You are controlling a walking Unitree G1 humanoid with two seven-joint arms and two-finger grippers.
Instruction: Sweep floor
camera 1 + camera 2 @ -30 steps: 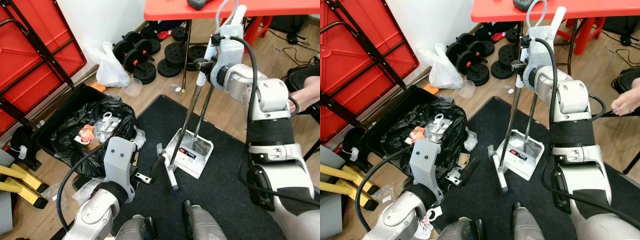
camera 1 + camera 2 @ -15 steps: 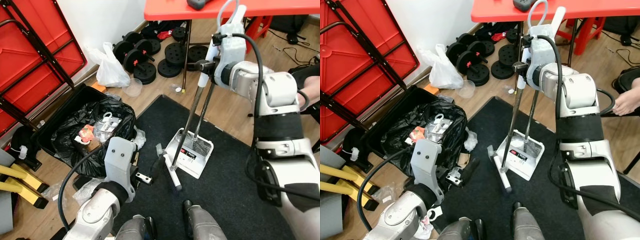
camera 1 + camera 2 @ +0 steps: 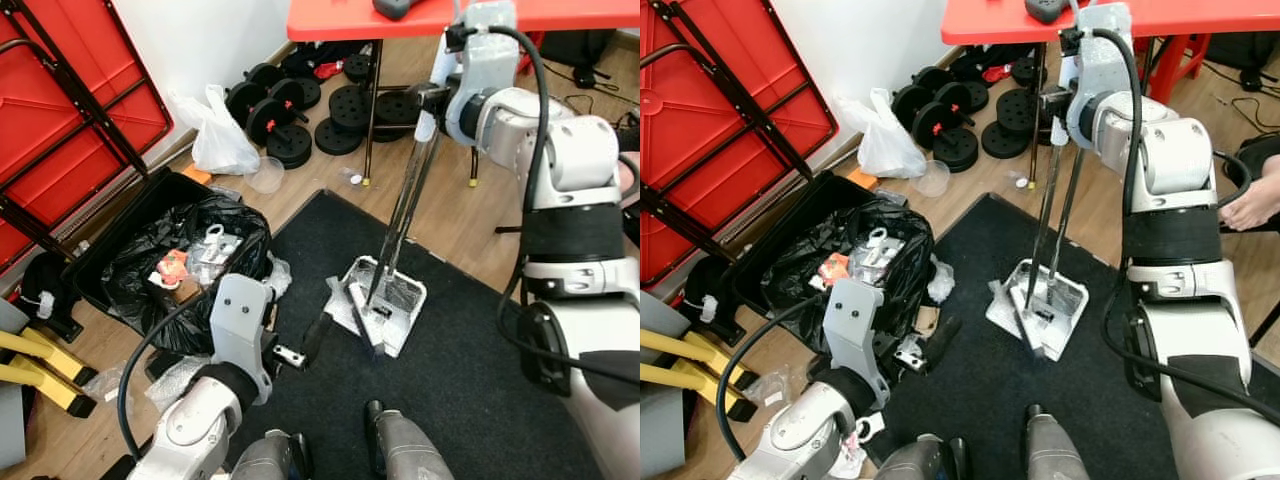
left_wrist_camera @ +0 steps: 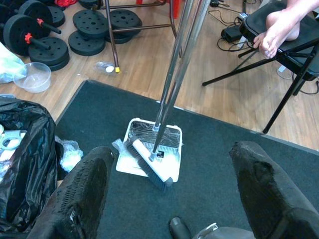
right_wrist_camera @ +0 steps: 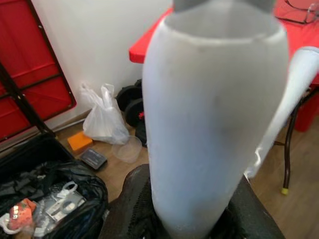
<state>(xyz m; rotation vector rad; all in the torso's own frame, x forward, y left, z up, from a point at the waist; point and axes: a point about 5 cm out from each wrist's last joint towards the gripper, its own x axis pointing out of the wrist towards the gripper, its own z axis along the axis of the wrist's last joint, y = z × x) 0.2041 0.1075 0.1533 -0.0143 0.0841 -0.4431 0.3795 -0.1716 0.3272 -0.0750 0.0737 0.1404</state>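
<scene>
The broom [image 3: 366,318] head has shifted into the dustpan [image 3: 392,296]; the right claw [image 3: 432,98] pinches its handle; the left claw [image 4: 169,194] is spread. The bin [image 3: 150,262] holds trash.

A light wooden floor [image 3: 455,215] runs under a dark mat [image 3: 470,400] that covers the near part of the room. A white wall [image 3: 200,40] rises at the back left, with a folded red table [image 3: 60,110] leaning against it. A red counter [image 3: 340,18] on thin metal legs stands at the far side, and black weight plates [image 3: 345,110] and dumbbells [image 3: 262,110] lie under it. A white plastic bag [image 3: 222,140] sits beside them. Even indoor light falls throughout.
</scene>
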